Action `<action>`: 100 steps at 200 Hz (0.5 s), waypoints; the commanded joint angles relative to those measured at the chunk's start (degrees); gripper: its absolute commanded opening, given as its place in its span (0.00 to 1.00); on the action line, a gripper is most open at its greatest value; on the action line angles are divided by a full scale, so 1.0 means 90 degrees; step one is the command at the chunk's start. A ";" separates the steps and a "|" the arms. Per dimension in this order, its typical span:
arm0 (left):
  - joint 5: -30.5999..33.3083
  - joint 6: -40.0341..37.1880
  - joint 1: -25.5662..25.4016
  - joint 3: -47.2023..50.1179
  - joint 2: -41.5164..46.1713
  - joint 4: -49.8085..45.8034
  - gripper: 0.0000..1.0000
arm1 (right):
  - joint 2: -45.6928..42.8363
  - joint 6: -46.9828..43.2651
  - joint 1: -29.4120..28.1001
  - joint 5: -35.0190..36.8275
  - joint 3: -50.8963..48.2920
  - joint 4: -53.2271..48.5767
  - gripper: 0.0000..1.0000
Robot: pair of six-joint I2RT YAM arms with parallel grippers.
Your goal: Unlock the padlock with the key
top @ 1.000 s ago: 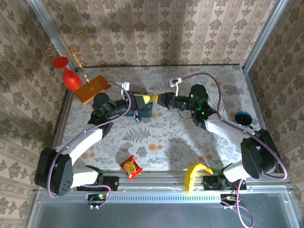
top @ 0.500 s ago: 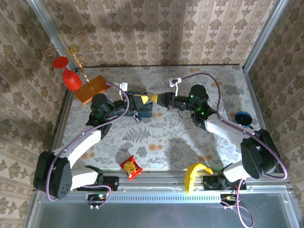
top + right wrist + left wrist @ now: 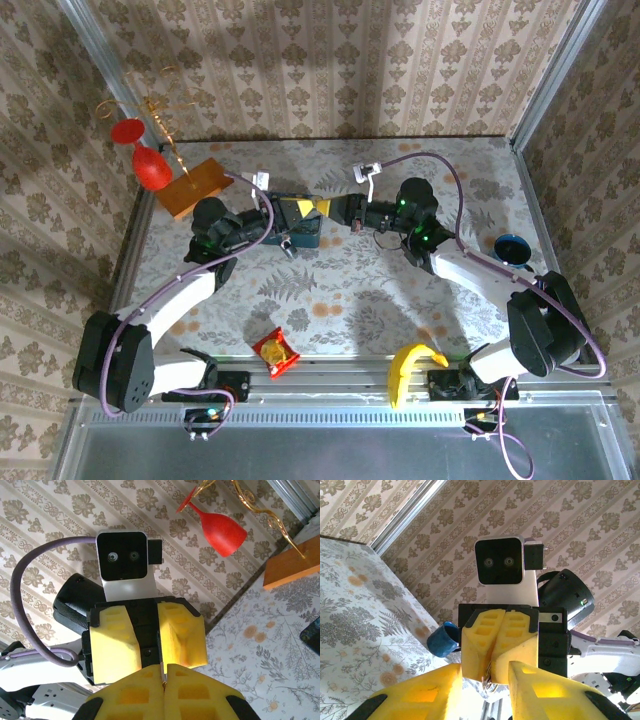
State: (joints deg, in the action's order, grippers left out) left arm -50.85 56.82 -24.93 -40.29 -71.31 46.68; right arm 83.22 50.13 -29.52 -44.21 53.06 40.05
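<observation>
Above the blue tin, my two grippers meet tip to tip. The right gripper is shut on the key, a thin silver sliver pinched between its yellow pads. In the left wrist view the key's ring hangs from those shut pads. My left gripper faces it with its jaws apart on either side of the ring, touching nothing I can see. A tiny dark, silvery thing at the tin's near left edge looks like the padlock.
A red wine glass and an orange wooden block stand at the back left. There is a blue cup at the right, while a banana and a snack packet lie near the front edge.
The left gripper's jaws have narrowed towards the right gripper's tips. Both arms have hardly moved, and the right stays shut on the key.
</observation>
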 commanded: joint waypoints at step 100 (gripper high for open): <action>-0.0190 0.0034 0.0000 0.0014 -0.0045 0.0301 0.23 | 0.0030 -0.0038 -0.0080 -0.0049 0.0294 -0.0018 0.00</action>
State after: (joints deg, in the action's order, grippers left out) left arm -51.27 56.84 -24.93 -40.01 -71.31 46.74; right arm 83.22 50.13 -29.76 -44.21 53.32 39.88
